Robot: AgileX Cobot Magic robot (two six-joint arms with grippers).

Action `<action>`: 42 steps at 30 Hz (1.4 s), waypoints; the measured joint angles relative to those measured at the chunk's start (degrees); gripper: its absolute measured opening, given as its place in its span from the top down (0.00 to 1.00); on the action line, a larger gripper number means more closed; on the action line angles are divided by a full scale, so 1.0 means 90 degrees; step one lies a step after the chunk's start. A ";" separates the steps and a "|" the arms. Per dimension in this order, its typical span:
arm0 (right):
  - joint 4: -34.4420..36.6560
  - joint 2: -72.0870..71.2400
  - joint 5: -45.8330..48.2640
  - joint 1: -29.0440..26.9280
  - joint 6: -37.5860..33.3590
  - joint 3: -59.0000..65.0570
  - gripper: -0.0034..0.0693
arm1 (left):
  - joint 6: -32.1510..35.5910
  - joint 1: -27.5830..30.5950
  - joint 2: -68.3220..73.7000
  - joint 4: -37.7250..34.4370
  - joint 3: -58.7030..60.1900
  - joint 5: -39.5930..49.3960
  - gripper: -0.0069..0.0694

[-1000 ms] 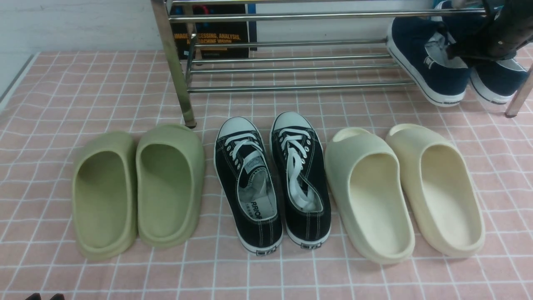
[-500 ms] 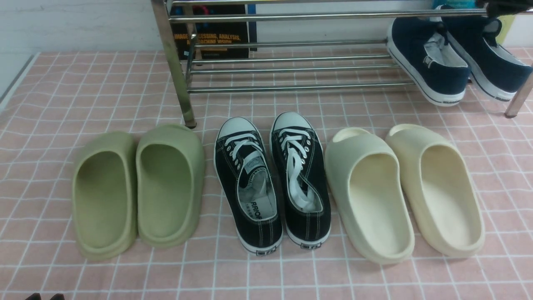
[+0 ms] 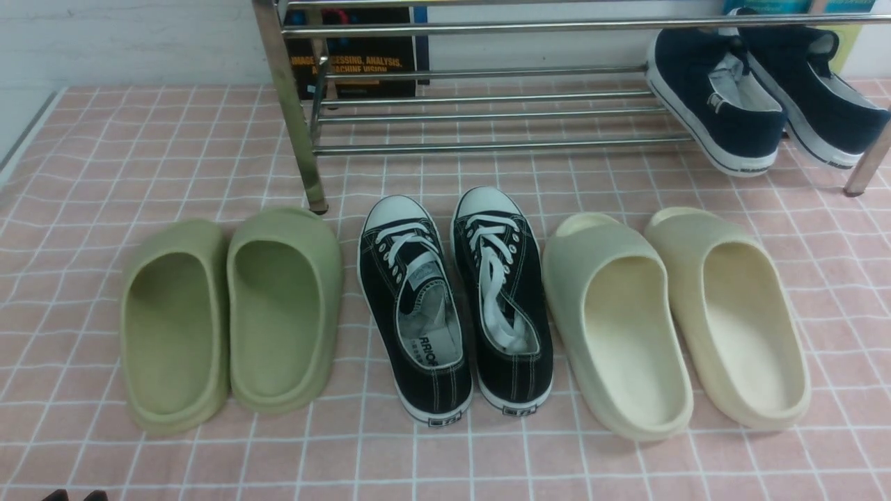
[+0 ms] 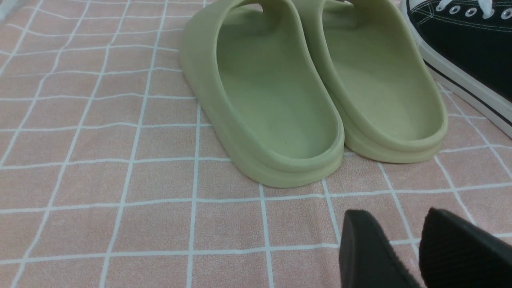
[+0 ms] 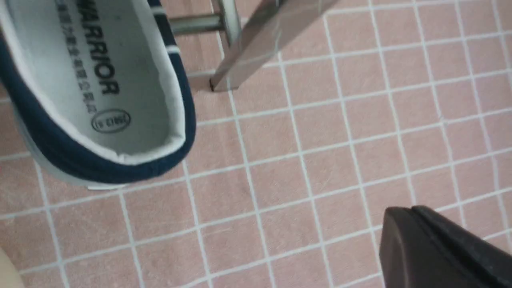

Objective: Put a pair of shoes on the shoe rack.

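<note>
Pair of navy-blue canvas slip-on sneakers with white rubber soles [image 3: 724,111] sits on the lowest tier of the shiny chrome barred shoe rack [image 3: 487,146]. They are at its right end, toward the far right corner of the pink checked tabletop [image 3: 139,139], with heels tilted down over the front bar. Right end effector [image 5: 416,224] hangs near one heel, fingers together, empty. Left end effector [image 4: 394,218] hovers by the near left corner, fingers apart, empty.

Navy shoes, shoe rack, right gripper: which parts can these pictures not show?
- Shoe rack: upper tiers, front view, cut by the top edge.
- Navy shoes: toes, front view, partly behind the rack's upper bar.
- Right gripper: right wrist view, mostly cut by the corner.
</note>
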 joint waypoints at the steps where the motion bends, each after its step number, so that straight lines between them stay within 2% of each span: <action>1: 0.0213 0.0016 -0.0141 -0.0027 0.0000 0.0378 0.98 | 0.0000 0.0000 0.0000 0.0000 0.0000 0.0000 0.60; 6: 0.1092 0.0111 -0.0938 0.0089 -0.0212 0.1339 0.98 | 0.0000 0.0000 0.0000 0.0000 0.0000 0.0000 0.60; 11: 0.1614 0.0117 -0.1531 0.0422 -0.0474 0.1488 0.98 | 0.0000 0.0000 0.0000 0.0000 0.0000 0.0000 0.60; 19: 0.1668 0.0048 -0.1823 0.0924 -0.0598 0.1488 0.97 | 0.0000 0.0000 0.0000 0.0000 0.0000 0.0000 0.60; 32: 0.0849 -0.0578 -0.1342 0.0941 -0.0598 0.1488 0.96 | 0.0000 0.0000 0.0000 0.0000 0.0000 0.0000 0.60; 38: 0.1092 -0.1598 -0.1118 0.1008 -0.0744 0.1488 0.96 | 0.0000 0.0000 0.0000 0.0000 0.0000 0.0000 0.60; 42: 0.1407 -0.2796 -0.1147 0.1307 -0.1074 0.1733 0.96 | 0.0000 0.0000 0.0000 0.0000 0.0000 0.0000 0.60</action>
